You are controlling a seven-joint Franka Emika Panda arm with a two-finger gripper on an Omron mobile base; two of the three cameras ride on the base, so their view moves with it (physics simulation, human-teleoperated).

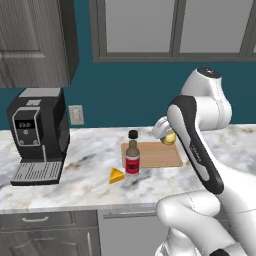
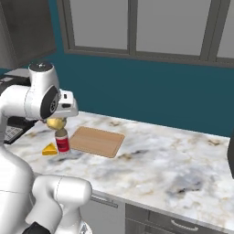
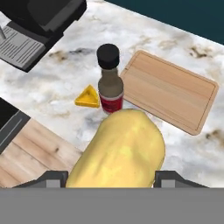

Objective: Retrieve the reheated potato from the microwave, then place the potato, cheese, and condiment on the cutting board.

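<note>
The marble counter is carrying the coffee machine at its left end. The cutting board is lying flat, its long axis along the counter, and nothing is sitting on it. The gripper is hovering in front of it, closed on the potato, whose long axis is running away between the fingers. The condiment is standing upright just beside the board, the cheese near it

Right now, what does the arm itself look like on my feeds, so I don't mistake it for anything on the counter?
The arm is glossy white with rounded, bulbous links and dark grey to black joint bands; one long black strip runs along the forearm. A dark cap tops the upper joint. The gripper has two small dark grey fingertips, blocky and flat-topped. No cables are visible.
</note>
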